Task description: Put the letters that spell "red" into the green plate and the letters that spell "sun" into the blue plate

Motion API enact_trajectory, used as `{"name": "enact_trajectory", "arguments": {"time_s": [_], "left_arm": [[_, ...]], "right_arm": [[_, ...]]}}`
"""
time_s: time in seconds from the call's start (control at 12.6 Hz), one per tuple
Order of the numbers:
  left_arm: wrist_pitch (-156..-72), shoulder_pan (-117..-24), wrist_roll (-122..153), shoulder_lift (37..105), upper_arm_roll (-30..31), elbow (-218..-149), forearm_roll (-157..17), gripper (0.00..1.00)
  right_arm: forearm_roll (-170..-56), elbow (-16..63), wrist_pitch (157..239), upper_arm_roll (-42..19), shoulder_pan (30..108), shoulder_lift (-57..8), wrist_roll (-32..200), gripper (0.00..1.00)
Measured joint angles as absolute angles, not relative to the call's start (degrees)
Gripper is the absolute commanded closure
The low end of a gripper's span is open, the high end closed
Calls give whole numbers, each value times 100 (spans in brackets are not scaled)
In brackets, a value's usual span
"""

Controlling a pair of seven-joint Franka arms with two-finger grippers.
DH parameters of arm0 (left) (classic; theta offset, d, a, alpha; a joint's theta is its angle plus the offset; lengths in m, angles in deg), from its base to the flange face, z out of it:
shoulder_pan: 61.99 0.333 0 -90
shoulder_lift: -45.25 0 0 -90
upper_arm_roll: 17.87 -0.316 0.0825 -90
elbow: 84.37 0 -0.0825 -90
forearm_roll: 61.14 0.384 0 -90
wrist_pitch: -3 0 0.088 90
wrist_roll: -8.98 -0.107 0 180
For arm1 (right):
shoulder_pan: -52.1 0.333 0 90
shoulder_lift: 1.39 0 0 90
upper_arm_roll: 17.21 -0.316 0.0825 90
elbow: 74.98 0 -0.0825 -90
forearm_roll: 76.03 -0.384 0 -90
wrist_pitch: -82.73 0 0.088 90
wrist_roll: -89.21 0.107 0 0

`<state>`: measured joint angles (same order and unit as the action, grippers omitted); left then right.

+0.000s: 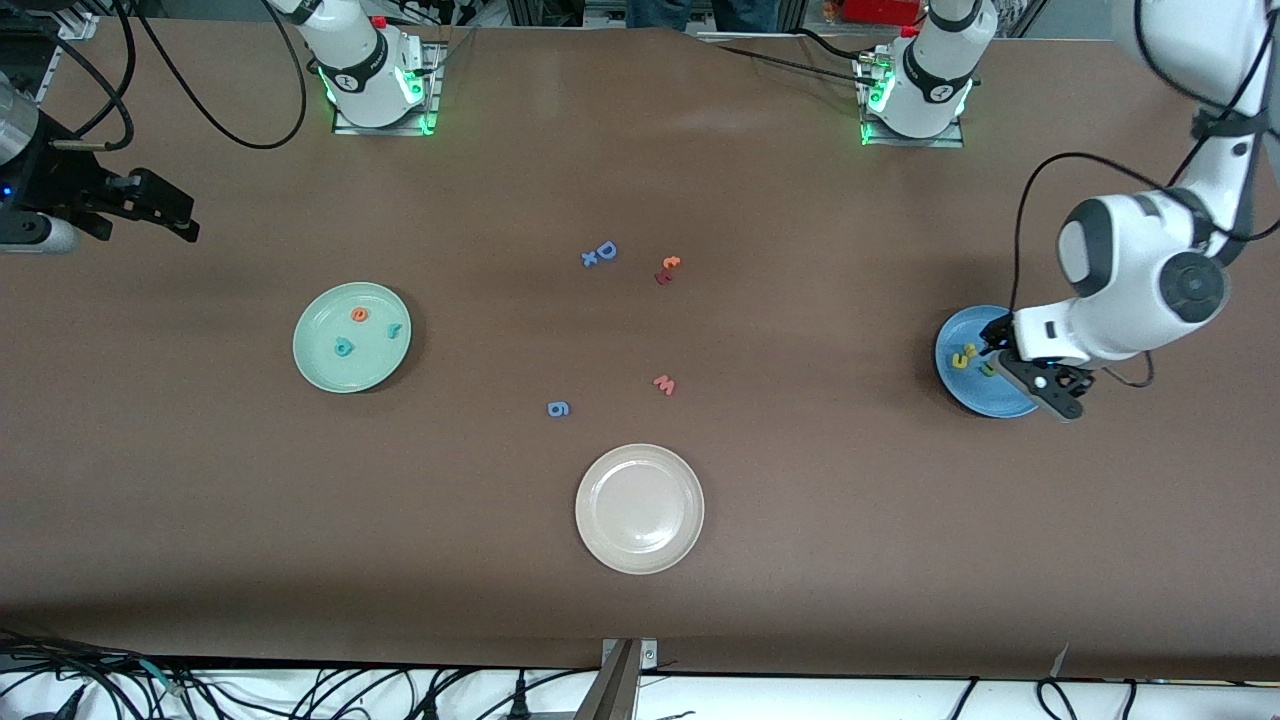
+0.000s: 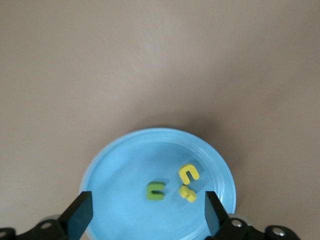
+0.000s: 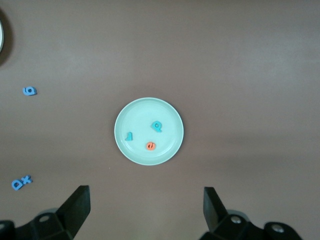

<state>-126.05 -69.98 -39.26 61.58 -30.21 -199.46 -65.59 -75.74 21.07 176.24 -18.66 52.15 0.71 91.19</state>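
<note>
Brown matting covers my whole table, and reading across it from the right arm's end I first find the right gripper (image 1: 150, 215) waiting off by the table's edge, well apart from everything, its fingers spread wide with nothing between them. In its wrist view the green plate (image 3: 170, 111) lies well below it, holding the teal r (image 3: 129, 136), the orange e (image 3: 150, 145) and the teal d (image 3: 157, 126), all three apart from one another. Toward the middle lie the pieces I leave alone: a blue 6 (image 1: 558, 408), the big blue D (image 1: 605, 250) touching a small blue x, an orange t (image 1: 670, 263) against a dark red piece, the red w (image 1: 664, 384), and the beige-white plate (image 1: 690, 545), which holds nothing. At the left arm's end my left gripper (image 1: 1035, 375) hangs low over the blue plate (image 2: 115, 170), fingers apart and holding nothing. Below it, between the fingers, lie the olive-green n (image 2: 155, 190), the yellow u (image 2: 188, 173) and the yellow s (image 2: 188, 193), the s touching the u. By my judgement both words are placed. These foam letters look feather-light, soft and springy, so if one needs moving I would pinch it gently across a straight stroke, low against the plate, since a hard squeeze could make it spring away.
</note>
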Motion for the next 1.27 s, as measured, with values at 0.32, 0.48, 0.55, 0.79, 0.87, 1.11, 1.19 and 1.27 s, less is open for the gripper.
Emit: {"name": "enact_trajectory", "arguments": {"time_s": [0.32,0.48,0.55,0.79,0.87,1.11,1.19,1.27], "left_arm": [[-10964,-6992,-2664,5602,-2976,-18759,-6595,0],[-10737,-7016,-2447,5518,-2926,-18374,-6595,0],[-10713,-7016,-2378,5519,-2893,-18272,-6598,0],[-10701,-7018,-1943,5511,-2802,-18076,-6641,0],[-10696,-7013,-1800,5493,-2803,-18036,-6701,0],[-10697,-6939,-1350,5427,-2853,-17987,-6806,0],[-10702,-6904,-1250,5411,-2868,-17966,-6811,0],[-10714,-6882,-1193,5403,-2871,-17902,-6811,0]], "right_arm": [[-7615,2106,17920,-1842,5135,-66,9136,0],[-7664,2106,17938,-1833,5115,-123,9132,0],[-7674,2104,17934,-1836,5115,-121,9132,0],[-7681,2086,17914,-1843,5115,-108,9127,0],[-7682,2084,17912,-1843,5115,-106,9124,0],[-7682,2077,17885,-1840,5114,-102,9121,0],[-7682,2071,17805,-1839,5114,-102,9121,0],[-7682,2066,17711,-1839,5113,-100,9121,0]]}}
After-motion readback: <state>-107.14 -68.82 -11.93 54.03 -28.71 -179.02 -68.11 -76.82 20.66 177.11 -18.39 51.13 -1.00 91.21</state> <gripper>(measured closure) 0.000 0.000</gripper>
